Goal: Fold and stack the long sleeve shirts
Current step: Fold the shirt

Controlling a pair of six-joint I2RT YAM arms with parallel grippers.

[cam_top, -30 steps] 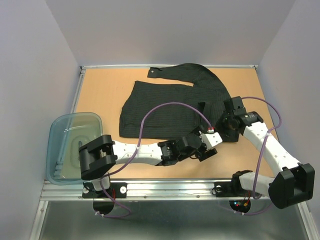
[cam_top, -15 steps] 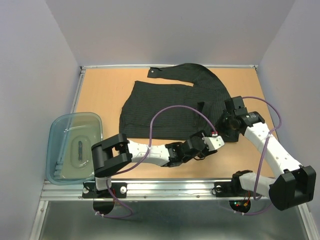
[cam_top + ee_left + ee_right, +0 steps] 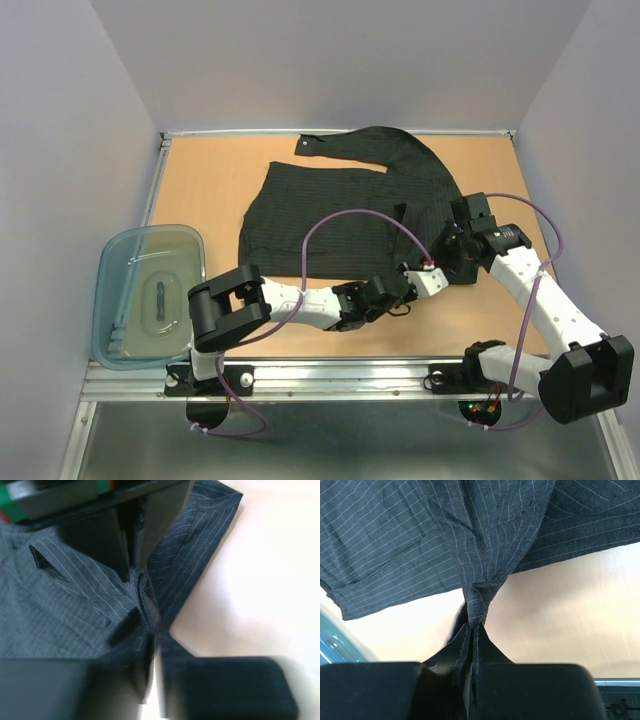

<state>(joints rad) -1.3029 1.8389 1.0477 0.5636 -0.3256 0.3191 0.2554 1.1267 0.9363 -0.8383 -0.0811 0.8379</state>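
L gripper (image 3: 143, 605) & R gripper (image 3: 472, 630) both pinch shirt (image 3: 330, 220).

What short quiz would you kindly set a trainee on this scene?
1. True or false: the shirt lies inside the tub.
2. The right gripper is shut on: A the tub, B the shirt, C nothing?
3. Fill in: the tub stands on the robot's ___ side.
Key: 1 false; 2 B; 3 left.
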